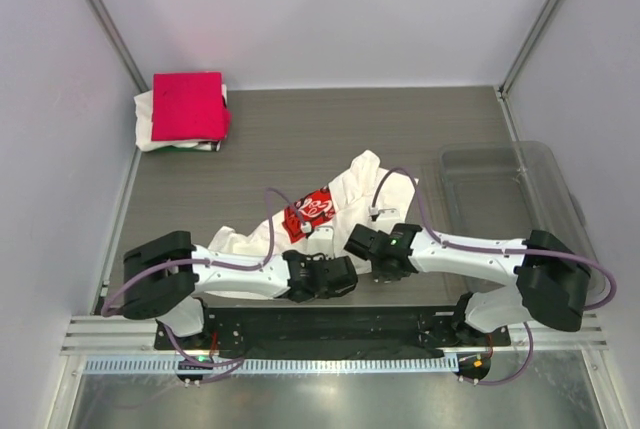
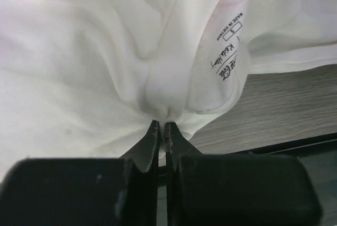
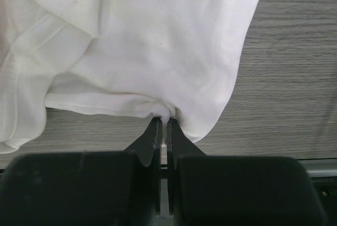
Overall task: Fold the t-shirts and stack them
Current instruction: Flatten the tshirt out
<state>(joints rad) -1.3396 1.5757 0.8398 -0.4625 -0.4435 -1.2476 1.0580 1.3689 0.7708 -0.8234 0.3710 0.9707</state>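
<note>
Far left, crimson shirt point(image 1: 187, 106) folded atop white shirt point(image 1: 146, 127); left claw point(image 2: 162, 127) and right claw point(image 3: 163, 120) clench crumpled Coca-Cola shirt point(image 1: 350, 189), not yet folded.

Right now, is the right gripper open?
No, the right gripper is shut, with an edge of the white shirt pinched between its fingers.

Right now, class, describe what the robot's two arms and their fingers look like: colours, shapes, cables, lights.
Both the left arm and right arm have white links, blocky black joint housings and black wrists. A mauve cable loops along each. A small green light glows on the right wrist. The fingers are thin, black, tapering blades.
</note>
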